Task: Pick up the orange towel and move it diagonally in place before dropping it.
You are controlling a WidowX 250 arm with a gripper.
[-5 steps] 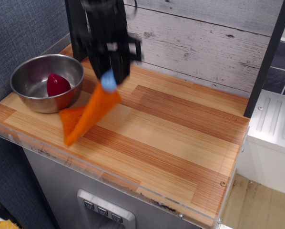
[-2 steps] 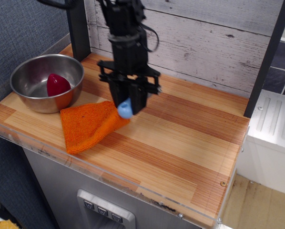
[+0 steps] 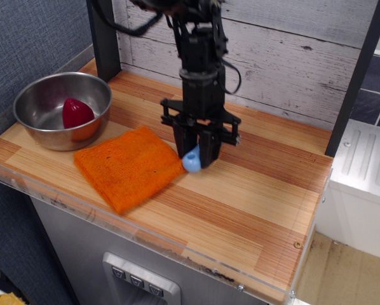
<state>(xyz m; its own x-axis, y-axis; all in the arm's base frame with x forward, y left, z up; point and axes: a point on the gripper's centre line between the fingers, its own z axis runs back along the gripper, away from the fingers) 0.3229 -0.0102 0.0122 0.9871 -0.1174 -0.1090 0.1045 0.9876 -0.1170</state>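
bright orange towel (image 3: pixel 130 166), streaky wood-grain counter (image 3: pixel 253 210), black pincer (image 3: pixel 196 159).

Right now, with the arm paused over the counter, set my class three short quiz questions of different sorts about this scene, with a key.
1. True or false: the orange towel lies flat on the wooden counter.
2. What sits inside the steel bowl?
3. The gripper is: A) clamped on the towel, B) at the towel's right edge, holding a small light-blue object, C) inside the bowl.

Key: 1 true; 2 a small red object; 3 B.
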